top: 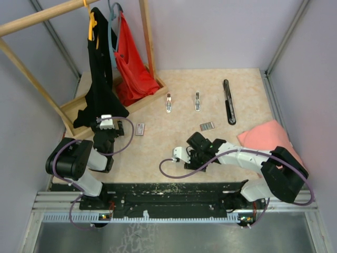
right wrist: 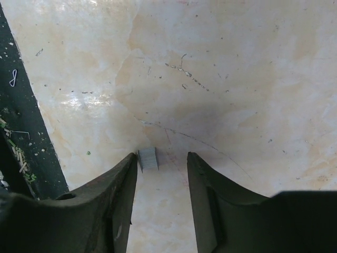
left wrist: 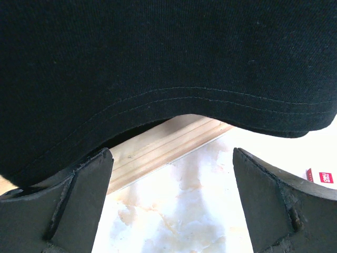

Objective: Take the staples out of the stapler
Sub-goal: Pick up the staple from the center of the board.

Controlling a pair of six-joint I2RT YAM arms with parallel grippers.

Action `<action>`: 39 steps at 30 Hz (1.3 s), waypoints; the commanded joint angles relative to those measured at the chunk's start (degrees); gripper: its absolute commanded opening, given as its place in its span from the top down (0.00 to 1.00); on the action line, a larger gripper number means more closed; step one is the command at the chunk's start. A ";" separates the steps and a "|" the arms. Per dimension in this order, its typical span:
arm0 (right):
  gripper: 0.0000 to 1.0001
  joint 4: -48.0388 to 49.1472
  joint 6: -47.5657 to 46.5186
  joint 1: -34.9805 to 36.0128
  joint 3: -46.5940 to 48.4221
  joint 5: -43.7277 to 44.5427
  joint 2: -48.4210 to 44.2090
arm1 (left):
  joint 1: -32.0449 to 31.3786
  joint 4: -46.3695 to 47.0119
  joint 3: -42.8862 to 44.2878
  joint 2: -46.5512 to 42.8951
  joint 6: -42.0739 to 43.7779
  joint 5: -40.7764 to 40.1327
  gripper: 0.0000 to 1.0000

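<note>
1. The stapler (top: 228, 101) lay opened out flat at the far right of the table (top: 152, 147), well apart from both arms.
2. The right claw (right wrist: 162, 158) pointed down at the table near its front edge. Its jaws were half apart and gripped nothing.
3. A short strip of staples (right wrist: 148, 158) lay on the table between those jaws, just beside one finger, with a clear gap to the other.
4. A second strip (top: 207, 126), also grey, lay between the right claw and the stapler and touched neither.
5. The left claw (left wrist: 172, 153) stood wide and held nothing, under the hem of a black shirt (left wrist: 158, 63) that hung from a wooden rack (top: 42, 17).
6. A silvery clip (top: 169, 103) and a second clip (top: 197, 101) lay side by side to the left of the stapler.
7. A red-and-white box (top: 139, 129) lay near the left claw.
8. A pink cloth (top: 266, 138) lay at the right edge, beside the right arm.
</note>
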 commanded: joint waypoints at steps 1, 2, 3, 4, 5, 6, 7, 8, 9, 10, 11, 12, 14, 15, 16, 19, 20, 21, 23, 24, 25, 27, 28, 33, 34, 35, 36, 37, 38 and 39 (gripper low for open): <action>0.59 -0.08 -0.15 -0.25 0.14 0.39 1.35 | 0.36 1.27 0.77 0.11 -0.98 0.07 0.00; 0.60 -0.15 -0.20 -0.23 0.23 0.33 1.34 | 0.36 1.27 0.77 0.14 -0.95 0.08 0.00; 0.61 -0.24 -0.13 -0.25 0.31 0.36 1.34 | 0.36 1.27 0.77 0.13 -1.02 0.07 0.00; 0.62 -0.25 -0.11 -0.22 0.40 0.28 1.34 | 0.36 1.27 0.77 0.13 -1.02 0.12 0.00; 0.64 -0.33 0.00 -0.24 0.45 0.23 1.28 | 0.36 1.27 0.77 0.10 -0.98 0.08 0.00; 0.65 -0.34 0.02 -0.26 0.53 0.20 1.26 | 0.36 1.27 0.77 0.12 -1.01 0.07 0.00; 0.66 -0.42 0.08 -0.26 0.60 0.04 1.09 | 0.36 1.27 0.77 0.13 -1.03 0.09 0.00; 0.66 -0.55 0.15 -0.23 0.70 0.01 0.99 | 0.36 1.23 0.77 0.13 -0.98 0.09 0.00; 0.67 -0.66 0.22 -0.20 0.78 -0.08 0.91 | 0.36 1.27 0.77 0.13 -1.00 0.07 0.00; 0.67 -0.75 0.22 -0.23 0.87 -0.23 0.63 | 0.36 1.25 0.77 0.18 -1.02 0.08 0.00; 0.67 -0.86 0.17 -0.24 0.89 -0.19 0.45 | 0.33 1.27 0.77 0.13 -0.97 0.07 0.00; 0.68 -0.87 0.21 -0.25 1.02 -0.10 0.26 | 0.35 1.25 0.76 0.13 -1.00 0.07 0.00; 0.68 -1.00 0.21 -0.22 1.21 0.16 -0.12 | 0.36 1.27 0.77 0.13 -0.98 0.07 0.00; 0.68 -1.08 0.22 -0.26 1.35 0.25 -0.35 | 0.36 1.25 0.77 0.13 -0.99 0.08 0.00; 0.68 -1.17 0.37 -0.26 1.55 0.34 -0.66 | 0.36 1.27 0.77 0.13 -1.02 0.07 0.00; 0.69 -1.54 0.79 -0.67 2.21 0.13 -1.76 | 0.36 1.25 0.77 0.13 -0.94 0.07 0.00; 0.69 -1.63 1.03 -1.08 2.47 -0.12 -2.10 | 0.36 1.27 0.77 0.13 -0.97 0.07 0.00; 0.69 -1.78 1.23 -1.68 2.80 -0.55 -2.37 | 0.36 1.27 0.77 0.13 -0.95 0.12 0.00; 0.70 -2.27 1.49 -2.93 3.64 -1.50 -2.81 | 0.36 1.22 0.77 0.13 -1.01 0.07 0.00; 0.71 -2.54 1.64 -3.50 4.03 -2.10 -2.93 | 0.36 1.27 0.77 0.13 -1.00 0.07 0.00; 0.71 -2.76 1.79 -4.00 4.39 -2.59 -2.91 | 0.31 1.27 0.77 0.13 -1.00 0.12 0.00; 0.71 -3.03 2.04 -4.91 5.11 -3.46 -3.12 | 0.36 1.27 0.77 0.13 -1.00 0.12 0.00; 0.71 -3.06 2.09 -5.22 5.31 -3.82 -3.22 | 0.36 1.27 0.81 0.13 -0.96 0.08 0.00; 0.69 -3.47 0.29 -5.44 5.46 -5.02 -2.89 | 0.36 1.25 0.77 0.13 -1.02 0.10 0.00; 0.66 -3.88 -0.70 -5.43 5.46 -5.77 -2.76 | 0.36 1.21 0.77 0.08 -0.96 0.08 0.00; 0.64 -4.41 -1.99 -5.45 5.46 -6.64 -2.63 | 0.36 1.27 0.77 0.12 -0.96 0.12 0.00; 0.61 -4.76 -3.09 -5.45 5.25 -7.31 -2.62 | 0.36 1.25 0.77 0.13 -1.01 0.12 0.00; 0.59 -4.75 -4.17 -5.45 4.95 -7.67 -2.68 | 0.36 1.27 0.78 0.13 -1.01 0.09 0.00; 0.57 -4.82 -5.45 -5.45 4.61 -8.16 -2.82 | 0.36 1.22 0.77 0.08 -1.03 0.08 0.00; 0.56 -4.82 -6.71 -5.38 4.28 -8.59 -2.99 | 0.36 1.27 0.77 0.12 -0.99 0.14 0.00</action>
